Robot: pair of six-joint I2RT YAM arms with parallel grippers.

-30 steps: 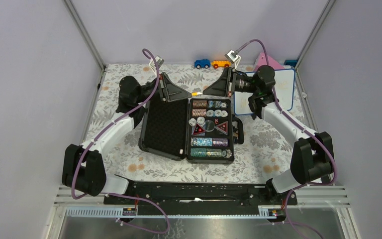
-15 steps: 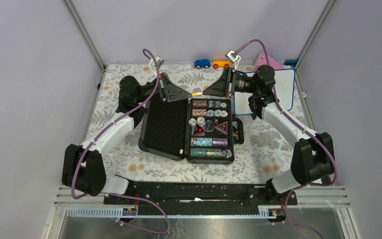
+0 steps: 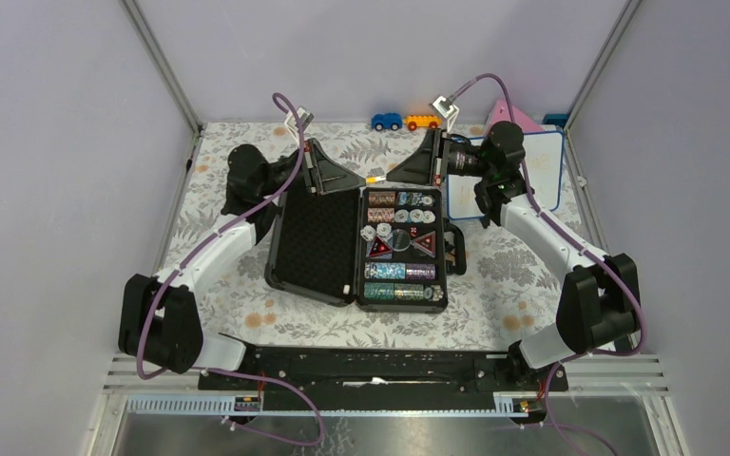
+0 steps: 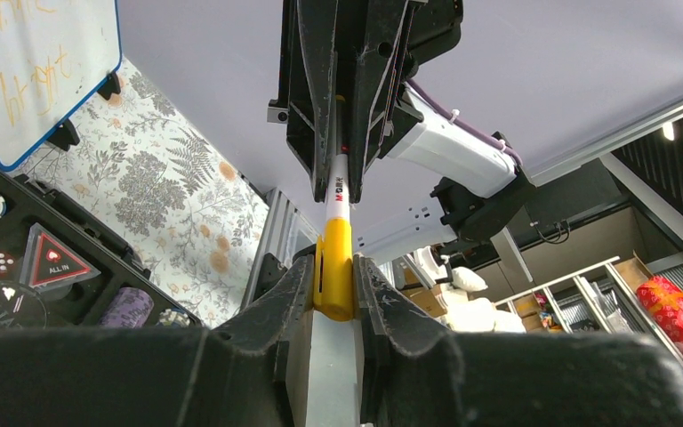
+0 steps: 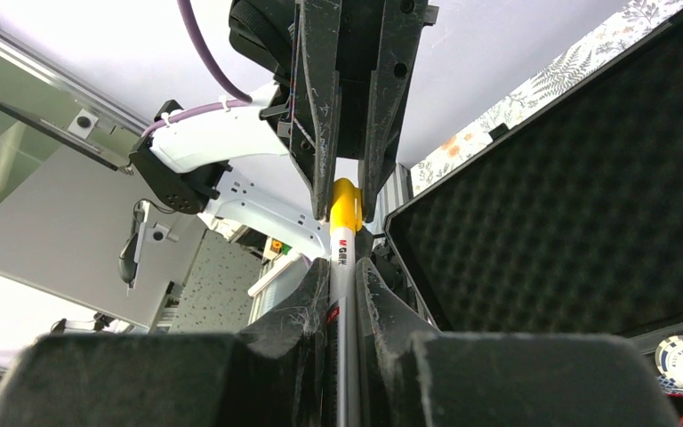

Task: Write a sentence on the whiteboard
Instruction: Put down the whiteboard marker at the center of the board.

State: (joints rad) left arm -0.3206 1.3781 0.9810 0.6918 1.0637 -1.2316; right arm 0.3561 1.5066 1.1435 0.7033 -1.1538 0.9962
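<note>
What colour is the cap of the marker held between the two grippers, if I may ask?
Yellow; the marker cap shows best in the left wrist view.

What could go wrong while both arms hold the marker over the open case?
1. The left fingers pinch only the yellow cap, the right fingers the white barrel; a slip could drop either into the open case.
2. The right arm sits close in front of the whiteboard and could bump it.

Open black case (image 3: 316, 237) of poker chips (image 3: 397, 271) on floral cloth (image 3: 499, 285), blue toy car (image 3: 387, 122) beyond.
</note>
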